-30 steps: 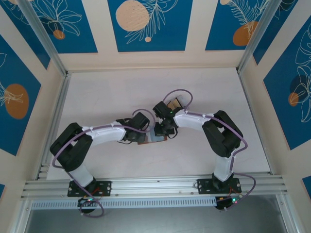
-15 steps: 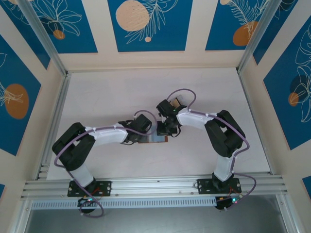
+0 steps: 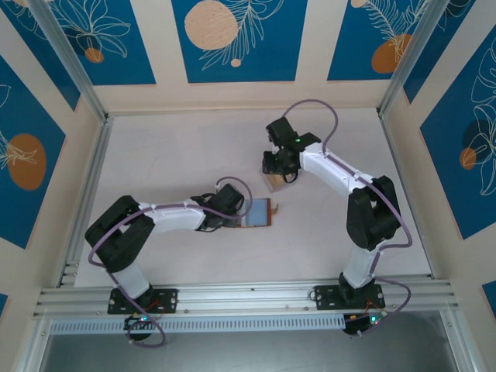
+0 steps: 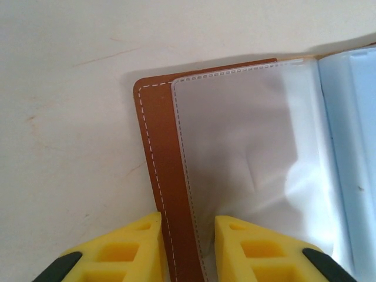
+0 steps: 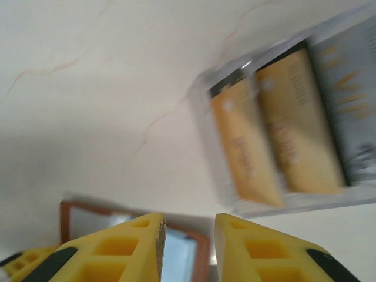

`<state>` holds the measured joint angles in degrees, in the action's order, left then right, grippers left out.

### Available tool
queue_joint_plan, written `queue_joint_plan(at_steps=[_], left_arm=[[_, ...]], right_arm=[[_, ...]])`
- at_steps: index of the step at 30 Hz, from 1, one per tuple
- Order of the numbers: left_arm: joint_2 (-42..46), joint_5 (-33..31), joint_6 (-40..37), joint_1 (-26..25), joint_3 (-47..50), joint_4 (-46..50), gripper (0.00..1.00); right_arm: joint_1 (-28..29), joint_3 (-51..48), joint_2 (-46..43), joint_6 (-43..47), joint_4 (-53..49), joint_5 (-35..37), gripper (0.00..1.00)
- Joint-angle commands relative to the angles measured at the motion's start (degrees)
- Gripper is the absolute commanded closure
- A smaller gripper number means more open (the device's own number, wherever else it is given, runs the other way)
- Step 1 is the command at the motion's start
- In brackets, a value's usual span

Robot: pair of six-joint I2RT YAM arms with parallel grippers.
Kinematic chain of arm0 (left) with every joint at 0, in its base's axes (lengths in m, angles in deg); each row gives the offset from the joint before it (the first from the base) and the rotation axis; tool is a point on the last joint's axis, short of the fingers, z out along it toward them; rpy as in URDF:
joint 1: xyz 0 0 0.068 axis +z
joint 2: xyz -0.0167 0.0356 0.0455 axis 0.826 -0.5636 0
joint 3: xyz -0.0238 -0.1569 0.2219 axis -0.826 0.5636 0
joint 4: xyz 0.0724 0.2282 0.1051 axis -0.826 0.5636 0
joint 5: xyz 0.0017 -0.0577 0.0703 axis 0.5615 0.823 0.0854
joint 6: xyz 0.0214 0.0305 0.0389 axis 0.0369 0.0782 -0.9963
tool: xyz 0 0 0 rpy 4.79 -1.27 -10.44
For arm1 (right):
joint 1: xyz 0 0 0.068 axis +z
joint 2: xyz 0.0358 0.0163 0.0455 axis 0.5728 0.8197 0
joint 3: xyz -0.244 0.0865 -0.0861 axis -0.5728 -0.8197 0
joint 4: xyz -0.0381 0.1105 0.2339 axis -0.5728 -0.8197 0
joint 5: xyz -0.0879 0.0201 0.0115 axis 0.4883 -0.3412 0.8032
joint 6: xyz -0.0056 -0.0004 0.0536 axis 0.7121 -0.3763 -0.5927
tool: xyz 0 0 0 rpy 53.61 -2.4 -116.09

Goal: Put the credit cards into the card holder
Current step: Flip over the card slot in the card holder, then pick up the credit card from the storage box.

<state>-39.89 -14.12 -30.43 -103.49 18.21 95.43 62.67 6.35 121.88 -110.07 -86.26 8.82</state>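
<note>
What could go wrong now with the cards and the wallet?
1. The cards sit close together in the clear box, so the open right hand might struggle to pinch just one.
2. The left hand sits over the wallet at its edge without clamping it, so the wallet could slide or fold shut.

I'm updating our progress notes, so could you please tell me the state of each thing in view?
card holder: open, flat on the table, clear sleeves up.
clear plastic box: on the table, loaded.
credit cards: standing inside the box.
left gripper: slightly open, straddling the holder's brown edge.
right gripper: slightly open, empty.
</note>
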Motion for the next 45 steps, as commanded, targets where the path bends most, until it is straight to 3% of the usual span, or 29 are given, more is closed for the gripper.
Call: queue_joint_plan(at_steps=[1,10,19,45], left_arm=[[-3.64,4.88,1.11,-1.25,2.58,2.71,0.76],[-3.81,5.74,1.89,-1.78,2.41,2.16,0.76],[-3.45,5.74,2.28,-1.96,2.58,2.18,0.76],[-3.78,6.57,2.86,-1.96,3.28,0.99,0.77]], right_arm=[[-3.91,2.05,0.81,2.58,-4.48,4.06,0.70],[-10.17,7.75,7.99,3.95,-5.71,4.44,0.68],[-11.37,10.94,13.36,5.03,-6.41,1.76,0.68],[-10.67,8.00,10.08,6.55,-4.97,-1.16,0.75]])
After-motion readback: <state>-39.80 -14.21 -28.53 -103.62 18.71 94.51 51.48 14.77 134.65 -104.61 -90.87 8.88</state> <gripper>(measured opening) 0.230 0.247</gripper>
